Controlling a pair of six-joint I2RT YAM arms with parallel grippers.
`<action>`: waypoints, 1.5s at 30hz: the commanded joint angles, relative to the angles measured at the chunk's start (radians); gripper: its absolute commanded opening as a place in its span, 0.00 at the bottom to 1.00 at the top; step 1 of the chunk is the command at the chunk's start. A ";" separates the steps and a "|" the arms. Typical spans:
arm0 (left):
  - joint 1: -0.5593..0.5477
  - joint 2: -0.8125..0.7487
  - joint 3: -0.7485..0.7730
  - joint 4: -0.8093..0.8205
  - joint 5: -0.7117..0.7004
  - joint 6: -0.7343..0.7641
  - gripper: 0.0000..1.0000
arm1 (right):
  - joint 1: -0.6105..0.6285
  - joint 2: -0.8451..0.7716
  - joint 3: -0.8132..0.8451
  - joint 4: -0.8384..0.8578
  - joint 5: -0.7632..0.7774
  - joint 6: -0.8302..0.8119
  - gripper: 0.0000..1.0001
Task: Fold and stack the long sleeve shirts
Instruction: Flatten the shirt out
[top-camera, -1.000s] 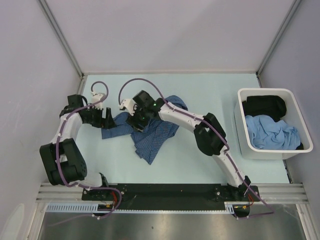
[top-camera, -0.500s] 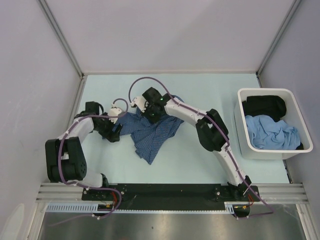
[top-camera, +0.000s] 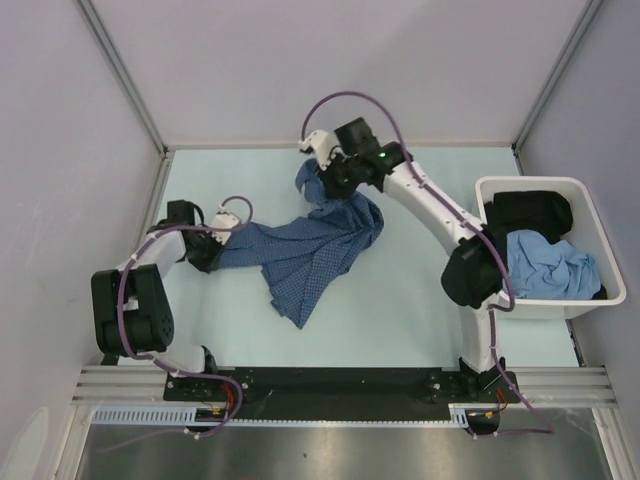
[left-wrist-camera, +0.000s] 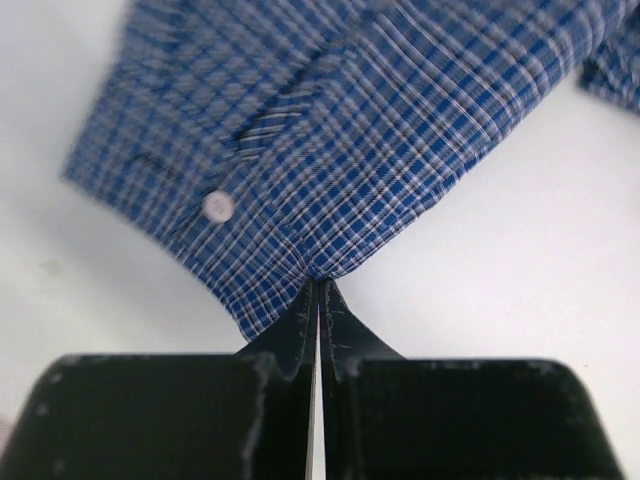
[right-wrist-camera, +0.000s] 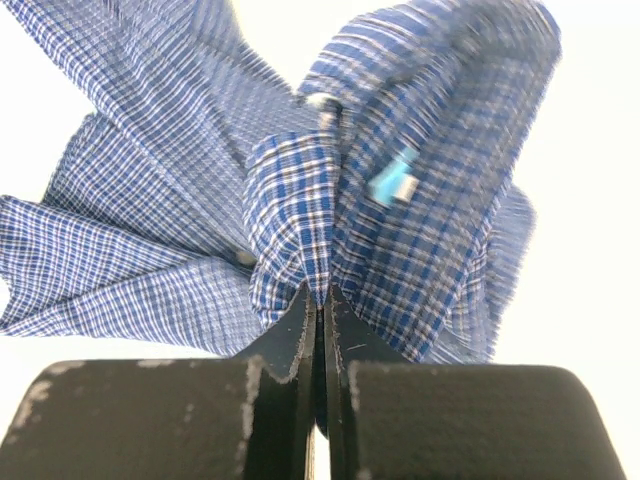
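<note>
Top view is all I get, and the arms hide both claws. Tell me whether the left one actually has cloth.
Observer: Yes. In its wrist view the left claw is shut on an edge of the checked shirt, close to a white button.
Operator: Now check the right one.
Observer: The right claw is shut on a bunched fold of the same shirt.
Operator: Give me a landmark near that grip.
Observer: A small light-blue tag, blurred, sits just above and right of the pinch.
</note>
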 joint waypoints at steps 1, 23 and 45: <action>0.093 -0.017 0.159 -0.047 0.125 -0.075 0.00 | -0.069 -0.133 0.056 -0.056 -0.019 0.018 0.00; 0.205 -0.243 0.150 -0.374 0.183 0.300 0.00 | -0.410 -0.443 -0.588 -0.166 -0.153 0.057 0.00; 0.217 0.023 0.259 -0.160 0.109 -0.221 0.86 | 0.151 -0.336 -0.613 0.247 0.404 0.046 0.62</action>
